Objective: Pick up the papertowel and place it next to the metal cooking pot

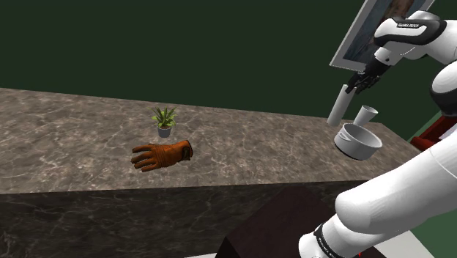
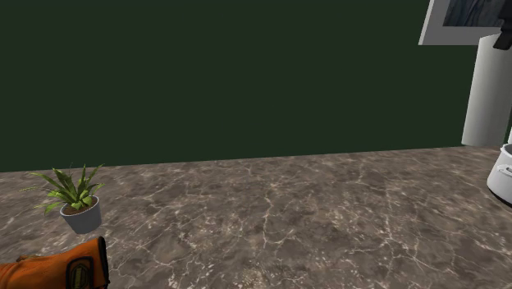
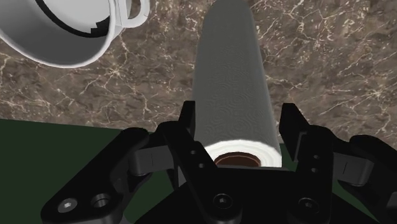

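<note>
Fingers (image 3: 189, 127) of the black gripper (image 3: 238, 121) are clamped on the upper end of the white paper towel roll (image 1: 337, 105), one on either side, with its brown core showing between them. In the shoulder view the roll hangs slightly tilted under the gripper, at the far edge of the marbled counter (image 1: 73, 139). Whether its lower end touches the stone I cannot tell. A grey pot (image 1: 357, 141) sits near the roll at five o'clock, and a small white cup (image 1: 366, 114) stands just beside it at three o'clock. Well apart, at nine o'clock from the pot, lies a brown glove (image 1: 162, 155), with a potted plant (image 1: 164, 122) at its twelve o'clock. A framed picture (image 1: 373, 33) hangs on the green wall (image 1: 183, 44).
</note>
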Action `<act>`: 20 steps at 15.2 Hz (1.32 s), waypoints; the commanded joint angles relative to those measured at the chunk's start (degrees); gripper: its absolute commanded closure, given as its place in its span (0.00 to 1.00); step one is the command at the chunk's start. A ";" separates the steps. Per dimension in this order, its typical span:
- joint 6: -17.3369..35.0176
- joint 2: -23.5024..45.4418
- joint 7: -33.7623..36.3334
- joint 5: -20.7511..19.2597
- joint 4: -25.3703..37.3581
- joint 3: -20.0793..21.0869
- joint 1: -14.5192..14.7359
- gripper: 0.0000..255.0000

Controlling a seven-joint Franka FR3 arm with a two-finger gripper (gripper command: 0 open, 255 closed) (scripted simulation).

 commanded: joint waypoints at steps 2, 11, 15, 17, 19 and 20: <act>2.50 -0.38 -0.02 -0.16 -2.80 0.08 0.01 1.00; 9.41 -0.48 -0.63 -0.04 -9.82 -0.03 -0.07 1.00; 12.44 -0.15 -1.06 0.25 -12.58 -0.16 -0.10 1.00; 13.94 0.10 -1.32 0.45 -13.88 -0.23 -0.11 1.00; 15.44 0.41 -1.60 0.69 -15.14 -0.31 -0.12 1.00; 16.19 0.58 -1.76 0.83 -15.74 -0.36 -0.12 1.00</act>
